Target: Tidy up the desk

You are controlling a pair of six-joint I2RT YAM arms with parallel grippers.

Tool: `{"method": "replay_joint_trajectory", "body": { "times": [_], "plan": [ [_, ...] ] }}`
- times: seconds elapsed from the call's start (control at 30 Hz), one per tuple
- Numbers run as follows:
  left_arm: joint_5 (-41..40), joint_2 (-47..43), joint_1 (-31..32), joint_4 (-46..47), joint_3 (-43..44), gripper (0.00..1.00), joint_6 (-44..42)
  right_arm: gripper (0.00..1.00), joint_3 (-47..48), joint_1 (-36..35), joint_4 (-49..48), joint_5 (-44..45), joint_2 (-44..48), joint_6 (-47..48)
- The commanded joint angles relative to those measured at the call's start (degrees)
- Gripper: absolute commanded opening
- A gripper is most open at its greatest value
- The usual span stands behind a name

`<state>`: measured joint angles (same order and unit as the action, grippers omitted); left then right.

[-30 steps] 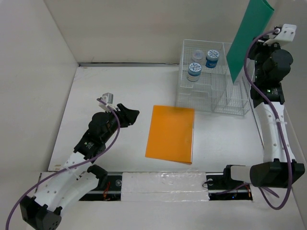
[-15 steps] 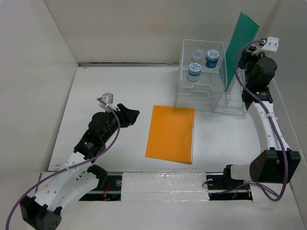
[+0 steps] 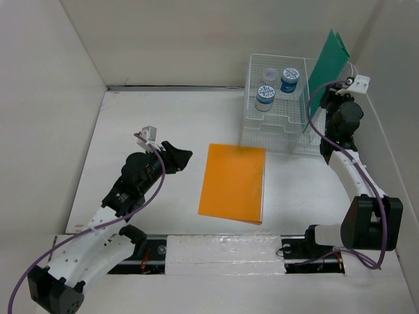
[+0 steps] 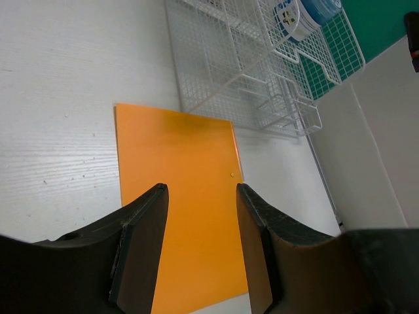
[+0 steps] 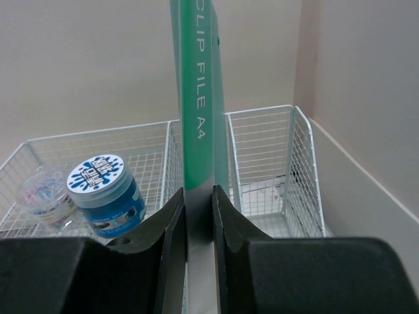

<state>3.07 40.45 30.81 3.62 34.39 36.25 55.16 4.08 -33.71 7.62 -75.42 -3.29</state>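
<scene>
**Top view.** The desk (image 3: 150,111) fills the centre and lower part of the frame and is enclosed by plain white walls. An orange folder (image 3: 232,183) lies flat near the middle of it. A white wire-mesh organizer rack (image 3: 275,127) stands on it at the upper right. Two blue-lidded jars (image 3: 290,78) (image 3: 265,97) and a clear-lidded jar (image 3: 269,75) are seen in the left part of the rack.

**Right wrist view.** The right gripper (image 5: 198,196) is clamped on a green clip file (image 5: 196,98), whose spine is marked "CLIP FILE A4". The file is held on edge and nearly upright, pinched between the two fingers (image 5: 171,222). Its lower portion is seen at the right-hand section of the rack. Whether it rests on the rack floor cannot be told.

**Left wrist view.** The left gripper (image 4: 201,190) is shown with its jaws spread and nothing between them. It is poised to the left of the orange folder and does not touch it. In the top view this gripper appears left of centre, just beside the folder's upper left corner.
</scene>
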Motion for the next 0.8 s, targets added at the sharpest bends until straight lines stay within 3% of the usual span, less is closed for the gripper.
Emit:
{"method": "replay_joint_trajectory", "body": {
  "times": [0.0,0.43,0.77],
  "plan": [
    [1.1,0.1,0.4,2.6,-0.4,0.42,-0.3,0.00,-0.9,-0.2,-15.2,3.6,1.2,0.6],
    [0.9,0.6,0.4,2.4,0.1,0.42,-0.6,0.00,-1.8,-1.8,-19.7,5.8,-4.3,2.1],
    [2.1,1.0,0.4,2.9,-0.1,0.42,-0.6,0.00,-8.0,-4.3,-21.7,7.9,-6.1,1.3]
  ]
}}
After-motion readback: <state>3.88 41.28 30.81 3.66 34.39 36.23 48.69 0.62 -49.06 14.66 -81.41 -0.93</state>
